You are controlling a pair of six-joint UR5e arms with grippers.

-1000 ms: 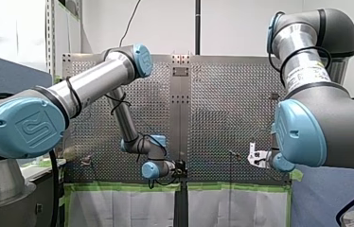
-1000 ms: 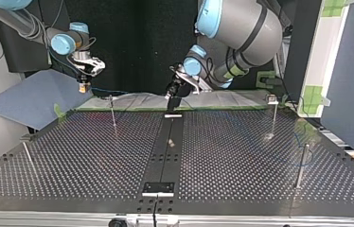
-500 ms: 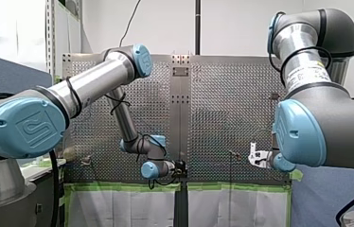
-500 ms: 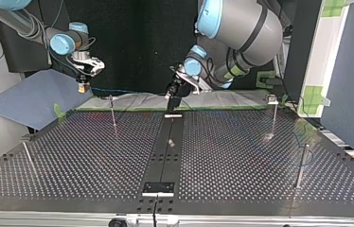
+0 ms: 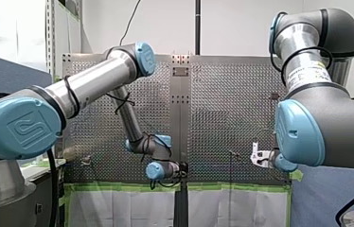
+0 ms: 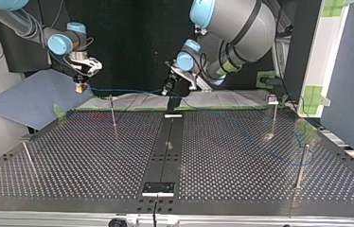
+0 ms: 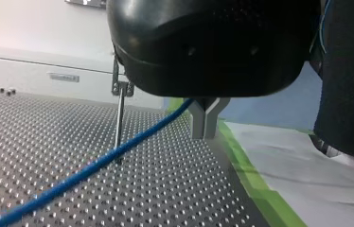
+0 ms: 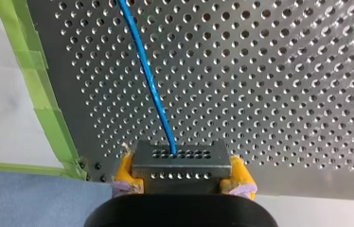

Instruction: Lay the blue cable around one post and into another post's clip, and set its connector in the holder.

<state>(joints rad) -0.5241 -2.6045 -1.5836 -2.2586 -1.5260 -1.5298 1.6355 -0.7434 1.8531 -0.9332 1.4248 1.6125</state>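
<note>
Blue cable (image 8: pixel 154 90): one; posts (image 6: pixel 113 113): four; connector (image 8: pixel 180 158): one, in right hand (image 8: pixel 183 174).

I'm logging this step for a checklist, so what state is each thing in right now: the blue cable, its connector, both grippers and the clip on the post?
Cable: lifted, spanning from one gripper to the other.
Connector: on the cable's end, gripped at both sides.
Right gripper: shut on the connector.
Left gripper: shut on the cable.
Clip: empty.
</note>
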